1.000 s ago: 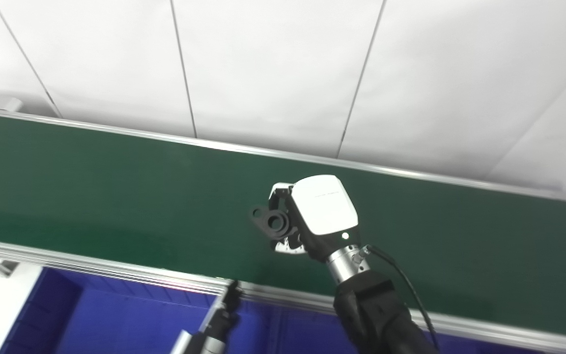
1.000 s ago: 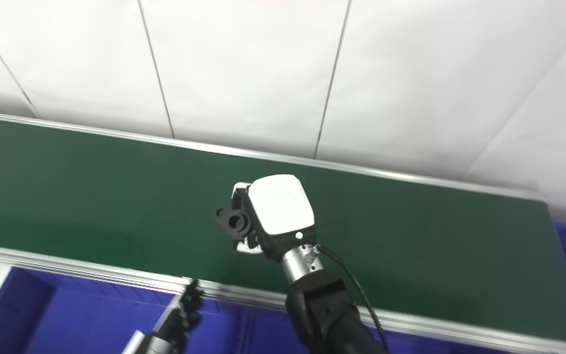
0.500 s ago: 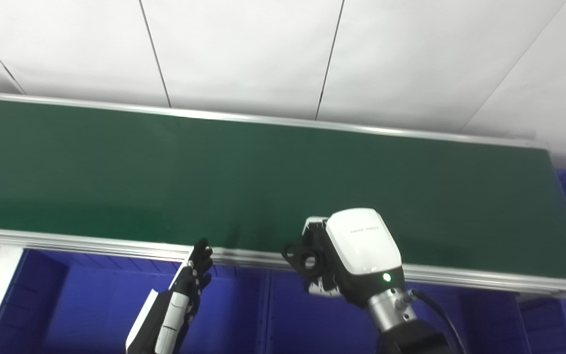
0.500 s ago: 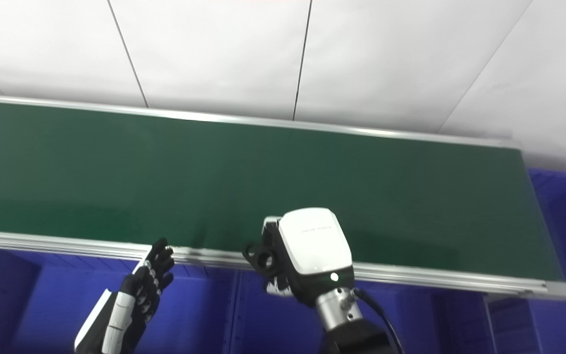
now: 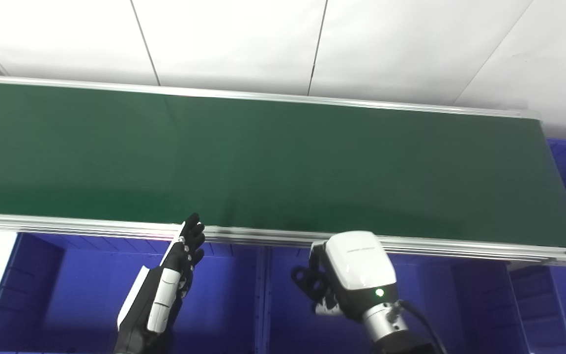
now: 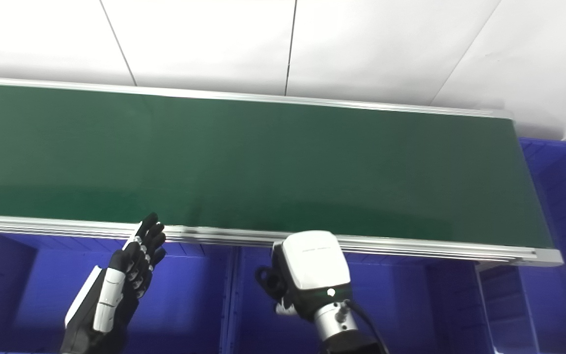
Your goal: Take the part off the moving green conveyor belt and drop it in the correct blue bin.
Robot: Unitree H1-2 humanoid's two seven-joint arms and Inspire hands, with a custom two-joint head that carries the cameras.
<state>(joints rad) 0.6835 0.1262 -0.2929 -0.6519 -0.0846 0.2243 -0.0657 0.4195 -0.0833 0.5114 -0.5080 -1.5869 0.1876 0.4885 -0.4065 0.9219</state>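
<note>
- Right hand point(image 5: 349, 275) is closed around the black part point(image 5: 306, 282), which sticks out from its left side; the white back of the hand faces the cameras.
- Held this way, the part sits in front of the near rail of the green conveyor belt point(image 5: 283, 162), over a blue bin point(image 5: 293, 314) just right of the divider point(image 5: 262, 300) between two bins.
- Left hand point(image 6: 121, 287) stands upright over the neighbouring blue bin on the left point(image 5: 81, 295), fingers point(image 6: 146, 241) straight and close together, holding nothing; its fingertips reach up to the belt's near rail.
- Belt surface is bare green, with a white panelled wall point(image 5: 283, 44) behind it.
- Another blue bin point(image 6: 565, 196) sits beyond the belt's right end.
</note>
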